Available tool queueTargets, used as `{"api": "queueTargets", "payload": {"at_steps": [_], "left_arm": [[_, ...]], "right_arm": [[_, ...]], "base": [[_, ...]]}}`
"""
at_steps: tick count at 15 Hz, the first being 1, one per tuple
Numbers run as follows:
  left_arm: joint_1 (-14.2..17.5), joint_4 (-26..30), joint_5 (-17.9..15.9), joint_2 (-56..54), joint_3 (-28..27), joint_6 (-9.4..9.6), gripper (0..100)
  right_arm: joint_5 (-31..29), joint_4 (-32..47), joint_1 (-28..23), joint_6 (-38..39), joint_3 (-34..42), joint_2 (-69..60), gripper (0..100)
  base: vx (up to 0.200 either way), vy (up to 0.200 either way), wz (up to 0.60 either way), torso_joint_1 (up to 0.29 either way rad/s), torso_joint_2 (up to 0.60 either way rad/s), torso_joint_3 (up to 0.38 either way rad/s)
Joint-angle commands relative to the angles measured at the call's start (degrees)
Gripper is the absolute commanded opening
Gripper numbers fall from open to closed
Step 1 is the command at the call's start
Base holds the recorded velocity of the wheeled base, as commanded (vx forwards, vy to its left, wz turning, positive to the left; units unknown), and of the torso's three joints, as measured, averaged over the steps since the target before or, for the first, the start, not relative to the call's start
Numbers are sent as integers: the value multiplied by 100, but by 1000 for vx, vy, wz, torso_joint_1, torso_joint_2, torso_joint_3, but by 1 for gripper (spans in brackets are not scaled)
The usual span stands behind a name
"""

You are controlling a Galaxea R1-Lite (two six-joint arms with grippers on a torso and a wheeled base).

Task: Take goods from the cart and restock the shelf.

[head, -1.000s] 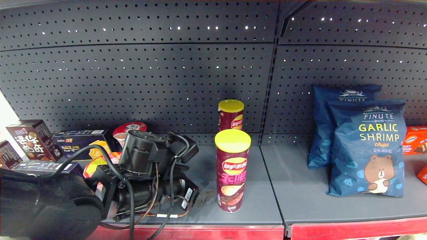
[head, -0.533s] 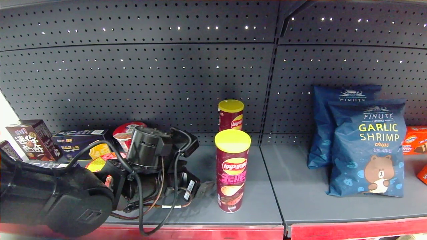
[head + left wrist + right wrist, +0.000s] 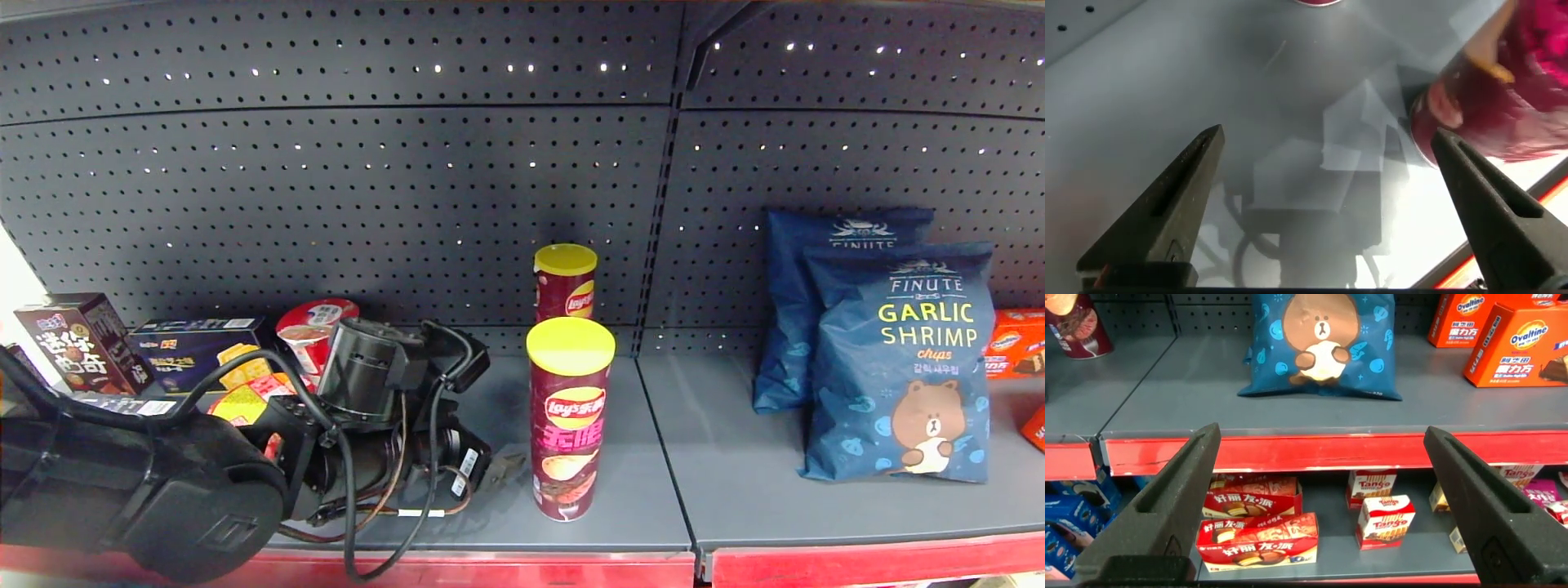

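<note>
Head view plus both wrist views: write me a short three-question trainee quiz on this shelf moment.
1. True or false: the left gripper grips the front maroon cylindrical chip can with the yellow lid.
2. What stands directly behind that can? A) a second maroon can B) a glass bottle C) a green tin
3. Fill in: the right gripper is ____ (open or shut).
Key: 1 false, it is open and the can stands beside it; 2 A; 3 open.
</note>
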Motion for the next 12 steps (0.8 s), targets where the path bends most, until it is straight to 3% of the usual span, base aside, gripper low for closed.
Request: {"api": "queueTargets", "payload": {"at_steps": [1,5,7,12], "left_arm": [[-45,-4,-7,-10,-10,2,100],[-221,5,-15,-10,-45,-24,100],[-274,5,-7,-10,-45,-165,100],[-283,-4,2,-10,-27,-165,100]], "right_arm": [[0,6,-2,-4,-7,9,100],[0,6,-2,-4,-7,9,100],[0,6,-2,-4,-7,9,100],[0,6,7,-4,-7,9,100]], "base": [[0,0,0,0,0,0],[0,0,0,0,0,0],[0,0,0,0,0,0],[0,0,0,0,0,0]]}}
